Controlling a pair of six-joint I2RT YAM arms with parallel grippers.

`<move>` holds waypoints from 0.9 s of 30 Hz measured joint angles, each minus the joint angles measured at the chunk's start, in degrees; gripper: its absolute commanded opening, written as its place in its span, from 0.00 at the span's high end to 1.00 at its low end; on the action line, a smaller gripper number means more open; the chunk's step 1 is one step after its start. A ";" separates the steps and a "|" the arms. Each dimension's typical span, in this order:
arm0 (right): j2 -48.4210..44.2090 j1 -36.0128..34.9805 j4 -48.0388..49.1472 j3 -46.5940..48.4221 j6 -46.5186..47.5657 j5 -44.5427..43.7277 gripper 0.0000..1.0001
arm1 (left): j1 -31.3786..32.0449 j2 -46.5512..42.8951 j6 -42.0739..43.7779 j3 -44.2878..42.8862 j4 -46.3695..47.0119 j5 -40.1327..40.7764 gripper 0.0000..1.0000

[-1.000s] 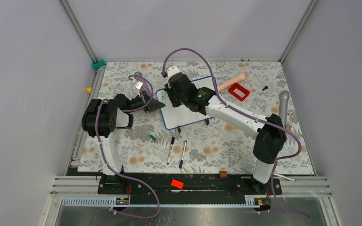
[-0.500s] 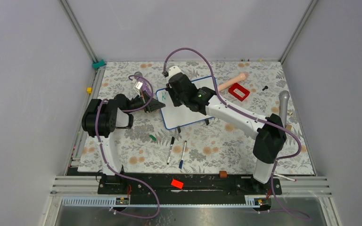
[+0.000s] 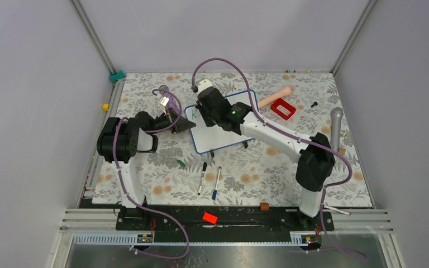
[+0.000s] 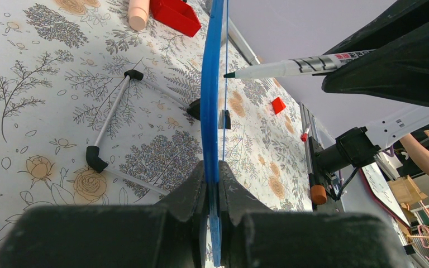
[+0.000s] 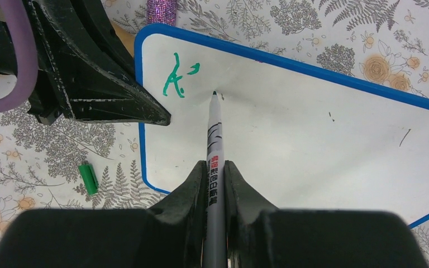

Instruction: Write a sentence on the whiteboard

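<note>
- The whiteboard (image 3: pixel 219 138) sits near the middle of the worktop (image 3: pixel 257 173), a bit closer to the far edge than to the near edge.
- It does not lie flat. It is propped up on thin legs with black feet (image 4: pixel 94 158).
- The left tool (image 4: pixel 215 184) is clenched on the blue rim of the board's left side, one finger on each face.
- The right tool (image 5: pixel 215 167) hangs over the board's left part and is grasping a white marker (image 5: pixel 214 134) by its body, tip pointing away from the tool.
- The marker's dark tip is right at the white face, just to the right of the green marks. It looks like it is touching, but I cannot be sure.
- The sentence (image 5: pixel 177 80) is only just begun: one green letter like a K and a small tick beside it, up in the board's far-left corner.
- The rest of the board is white, with a few tiny dark specks.
- A green cap (image 5: pixel 88 177) lies on the worktop just off the board's near-left corner.
- Two more pens (image 3: pixel 202 176) lie side by side between the board and the near edge of the worktop.
- A red box (image 3: pixel 283 108) and a peach stick (image 3: pixel 275 97) lie near the board's far-right corner.
</note>
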State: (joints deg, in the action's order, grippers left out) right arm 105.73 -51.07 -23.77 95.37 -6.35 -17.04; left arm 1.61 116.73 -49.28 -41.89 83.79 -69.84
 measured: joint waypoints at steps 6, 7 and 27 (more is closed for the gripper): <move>0.24 0.13 -0.17 0.24 0.15 -0.07 1.00 | 0.00 0.00 0.00 0.00 0.00 0.00 1.00; 0.24 0.13 -0.17 0.24 0.13 -0.04 1.00 | 0.00 0.00 0.00 0.00 0.00 0.00 1.00; 2.12 0.13 -2.67 3.26 -0.07 -0.11 1.00 | -0.04 0.00 -0.02 0.02 -0.13 0.17 1.00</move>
State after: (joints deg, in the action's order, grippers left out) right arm 107.85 -50.94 -26.44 98.63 -6.42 -17.15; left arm 1.56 116.73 -49.30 -41.87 83.66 -69.67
